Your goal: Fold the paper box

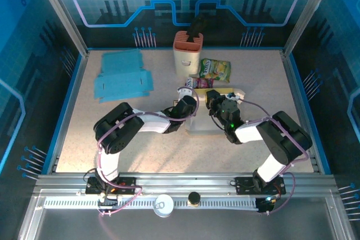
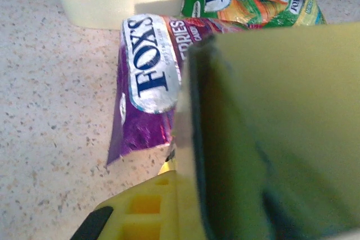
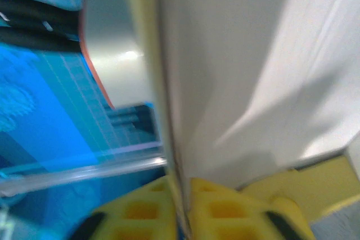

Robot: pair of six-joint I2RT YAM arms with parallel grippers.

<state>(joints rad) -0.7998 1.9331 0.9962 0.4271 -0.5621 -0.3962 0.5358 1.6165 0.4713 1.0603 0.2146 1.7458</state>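
You have one pale yellow paper box point(image 1: 203, 123) at the middle of the table point(image 1: 140, 150), one heap of flat blue box blanks point(image 1: 121, 77) near the far-left corner, one cream container point(image 1: 188, 54) at the far edge, and two Fox's candy bags, green point(image 1: 215, 69) and purple point(image 1: 198, 82), just beyond the box. Both arms bend low and reach inward. Your left gripper point(image 1: 193, 108) is clamped on the box's left wall. Your right gripper point(image 1: 216, 100) straddles a thin panel; you cannot tell whether it pinches.
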